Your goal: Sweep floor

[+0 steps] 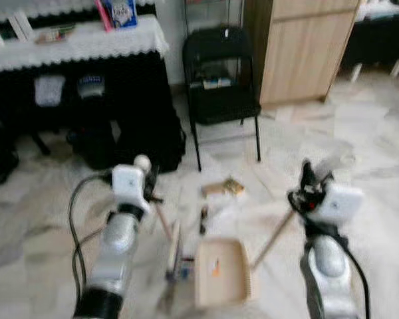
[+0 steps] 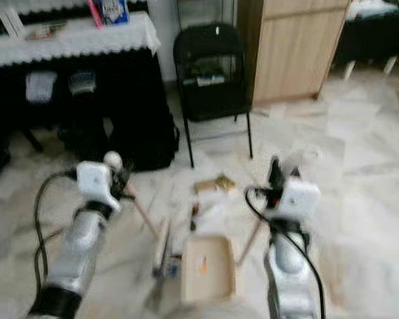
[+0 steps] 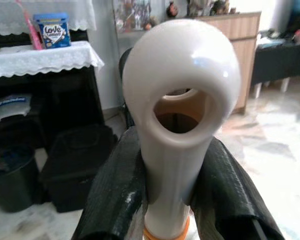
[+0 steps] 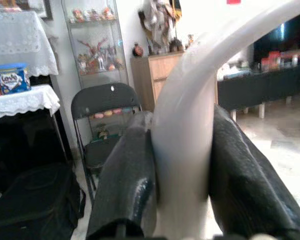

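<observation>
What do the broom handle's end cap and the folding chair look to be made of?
Broom end cap: glossy cream plastic, probably, with bright highlights and a moulded hanging hole; the left gripper clamps just below it. Folding chair: thin black tubular legs, likely painted metal; seat material unclear.

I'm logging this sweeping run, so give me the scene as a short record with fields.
left pincer: shut on the broom handle, its looped white end sticking out above the fingers
right pincer: shut on the dustpan handle
dustpan: on the floor between the arms, a small orange scrap inside
debris: tan pieces on the floor beyond the dustpan
background: black folding chair, wooden cabinet
</observation>
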{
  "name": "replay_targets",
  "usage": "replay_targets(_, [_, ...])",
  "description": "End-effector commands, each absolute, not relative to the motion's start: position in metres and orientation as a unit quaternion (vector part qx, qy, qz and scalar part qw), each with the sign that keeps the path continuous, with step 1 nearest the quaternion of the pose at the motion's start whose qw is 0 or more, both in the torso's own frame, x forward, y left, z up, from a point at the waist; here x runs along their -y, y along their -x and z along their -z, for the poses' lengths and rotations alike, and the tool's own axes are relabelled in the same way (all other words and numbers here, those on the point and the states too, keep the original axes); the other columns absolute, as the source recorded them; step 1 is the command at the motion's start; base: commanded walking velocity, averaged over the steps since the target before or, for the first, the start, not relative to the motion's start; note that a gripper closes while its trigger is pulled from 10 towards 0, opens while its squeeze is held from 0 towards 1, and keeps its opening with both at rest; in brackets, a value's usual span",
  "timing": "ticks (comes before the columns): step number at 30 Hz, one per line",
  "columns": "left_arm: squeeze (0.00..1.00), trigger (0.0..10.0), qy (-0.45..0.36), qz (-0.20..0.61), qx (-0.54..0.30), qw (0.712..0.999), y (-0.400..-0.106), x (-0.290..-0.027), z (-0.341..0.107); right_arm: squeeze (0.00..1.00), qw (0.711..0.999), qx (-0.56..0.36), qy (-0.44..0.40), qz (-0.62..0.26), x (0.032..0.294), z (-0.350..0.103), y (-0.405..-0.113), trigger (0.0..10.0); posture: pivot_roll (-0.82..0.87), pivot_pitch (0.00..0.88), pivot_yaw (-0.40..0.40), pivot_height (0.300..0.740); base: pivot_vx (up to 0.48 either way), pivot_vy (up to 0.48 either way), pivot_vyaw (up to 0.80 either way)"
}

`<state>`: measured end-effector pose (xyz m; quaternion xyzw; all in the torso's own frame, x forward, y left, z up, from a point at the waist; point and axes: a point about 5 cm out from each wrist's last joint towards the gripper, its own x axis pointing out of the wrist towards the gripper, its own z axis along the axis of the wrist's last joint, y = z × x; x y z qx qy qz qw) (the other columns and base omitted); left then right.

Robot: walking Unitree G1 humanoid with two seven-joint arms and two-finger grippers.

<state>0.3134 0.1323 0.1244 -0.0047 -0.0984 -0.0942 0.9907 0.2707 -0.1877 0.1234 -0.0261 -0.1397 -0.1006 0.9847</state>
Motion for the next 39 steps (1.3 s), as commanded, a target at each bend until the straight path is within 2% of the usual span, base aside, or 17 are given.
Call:
replay_targets(1, [0.00,10.0,-0.006,0.085,0.126,0.988,-0.3155,-0.1403,-0.1360,0.00,0.981,0.167,0.021,0.094,0.1819,-0.1341,-0.2730,10.0,-0.01,0.000,0.065,0.740,0.000,0.000,0.00])
replay_targets(14, [0.00,10.0,-0.006,0.085,0.125,0.989,-0.3164,-0.1411,-0.1361,0.00,0.981,0.169,0.023,0.096,0.1833,-0.1344,-0.2736,10.0,-0.01,0.000,0.067,0.740,0.000,0.000,0.00])
replay_targets(19, [0.00,10.0,-0.006,0.084,0.125,0.989,-0.3165,-0.1410,-0.1363,0.00,0.981,0.169,0.023,0.097,0.1838,-0.1343,-0.2734,10.0,-0.01,0.000,0.066,0.740,0.000,0.418,0.00])
replay_targets(39, [0.00,10.0,-0.016,0.088,0.125,0.988,-0.3159,-0.1381,-0.1348,0.00,0.980,0.168,0.031,0.101,0.1893,-0.1347,-0.2731,10.0,-0.02,0.000,0.059,0.740,0.000,0.000,0.00])
